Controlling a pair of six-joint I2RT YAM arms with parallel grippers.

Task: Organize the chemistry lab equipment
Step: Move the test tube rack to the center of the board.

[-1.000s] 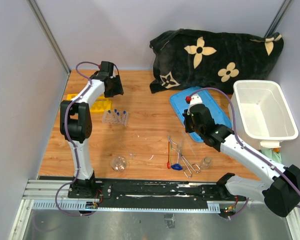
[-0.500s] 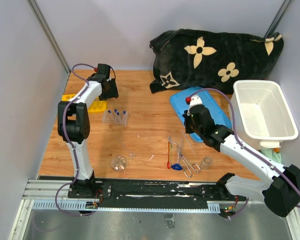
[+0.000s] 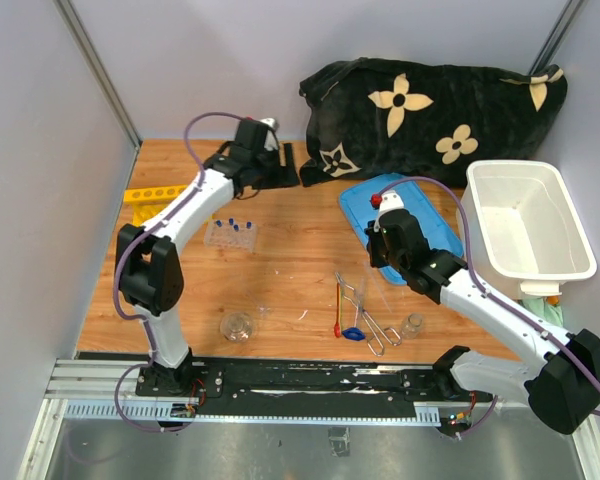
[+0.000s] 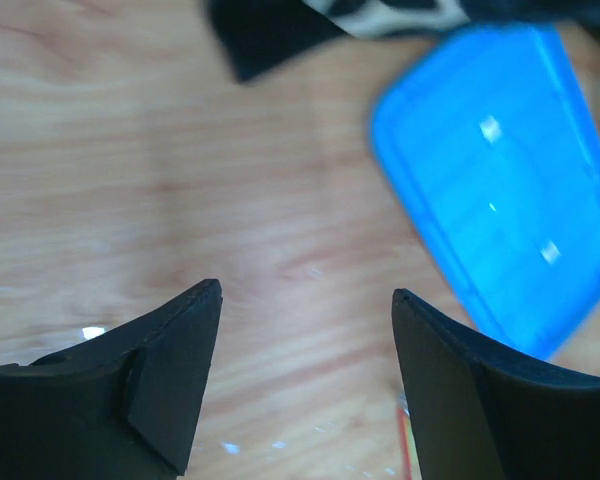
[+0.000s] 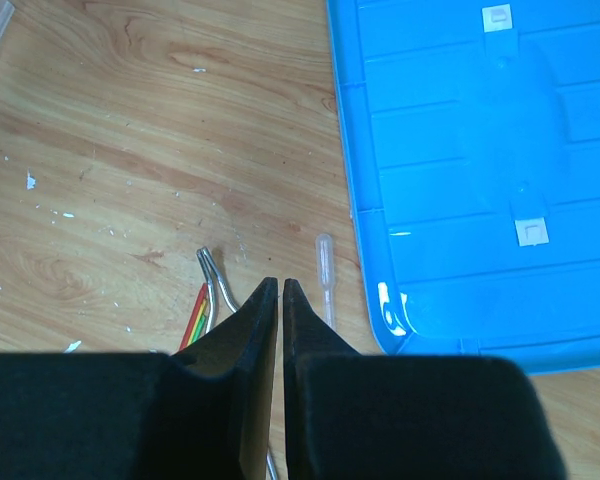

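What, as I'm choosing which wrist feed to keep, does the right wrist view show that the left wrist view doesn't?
Only the right wrist view: the tips of the metal tongs, a clear dropper, and the right gripper, shut. Only the left wrist view: a corner of the black cloth and the left gripper, open and empty. Both: the blue lid on the wooden table.

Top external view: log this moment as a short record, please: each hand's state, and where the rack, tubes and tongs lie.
left hand: open, empty, near the black cloth
right hand: shut, empty, beside the blue lid
tube rack: far left side
test tubes: grouped right of the rack, in a clear one
tongs: near edge, beside the spatula
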